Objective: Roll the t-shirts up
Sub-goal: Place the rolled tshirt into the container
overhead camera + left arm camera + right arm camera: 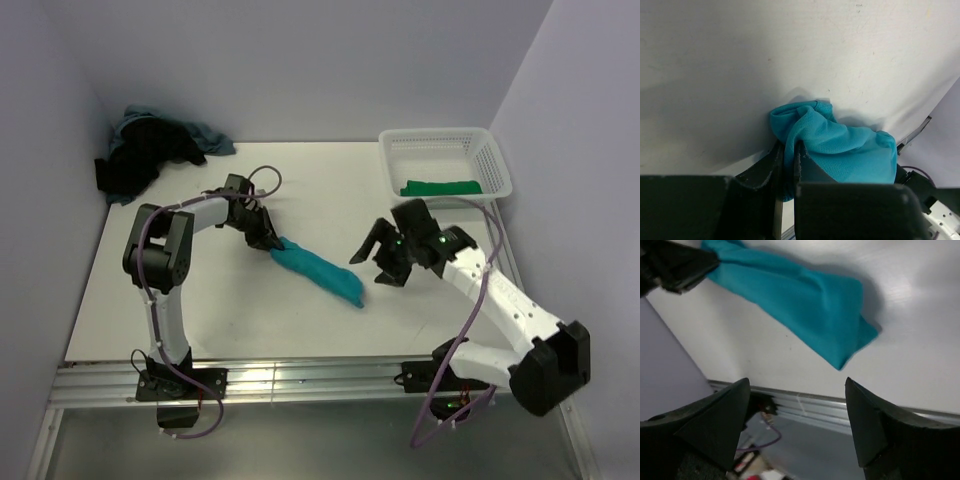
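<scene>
A white table (200, 310) is sitting between pale lilac walls. The teal t-shirt (320, 272) is lying on it as a long, narrow bundle, running diagonally across the middle. My left hand (268, 240) is pinching the bundle's far-left end, jaws pressed together on the fabric. My right hand (372, 265) is hovering just beside the near-right end, jaws spread wide and holding nothing. A green t-shirt (440, 187) is resting in the white basket (445, 145) at the far-right corner. A heap of black and dusty blue t-shirts (150, 150) is sitting at the far-left corner.
</scene>
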